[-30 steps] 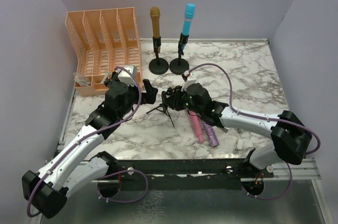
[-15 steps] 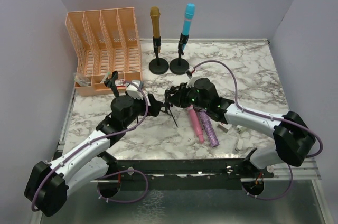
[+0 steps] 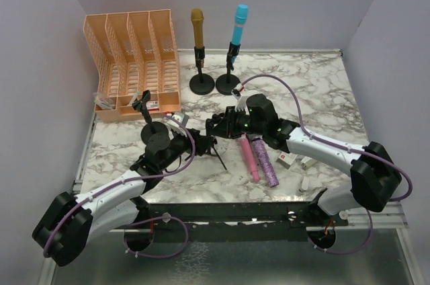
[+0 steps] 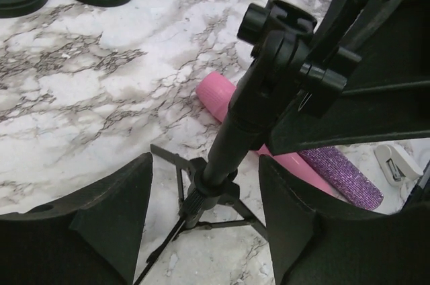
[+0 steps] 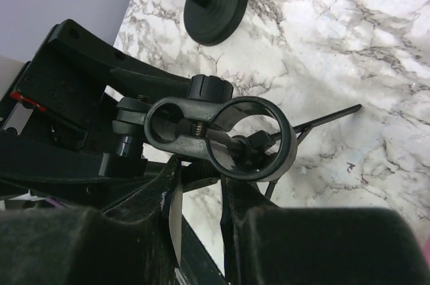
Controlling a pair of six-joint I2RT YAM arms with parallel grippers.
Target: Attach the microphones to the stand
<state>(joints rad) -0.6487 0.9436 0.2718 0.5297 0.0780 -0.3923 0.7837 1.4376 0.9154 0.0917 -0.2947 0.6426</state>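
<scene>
One pink mic (image 3: 249, 157) lies lengthwise just right of the stand (image 4: 195, 194), nearest the right gripper (image 5: 195, 191), which clamps the clip (image 5: 176, 118); left gripper (image 4: 205, 164) open astride the pole (image 4: 236, 127)

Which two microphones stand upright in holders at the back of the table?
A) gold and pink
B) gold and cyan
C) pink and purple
B: the gold microphone and cyan microphone stand in round-base stands; the pink microphone and purple microphone lie flat.

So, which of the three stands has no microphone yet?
The tripod stand: its clip is empty. The left round-base stand holds the gold microphone, the right round-base stand the blue microphone.
</scene>
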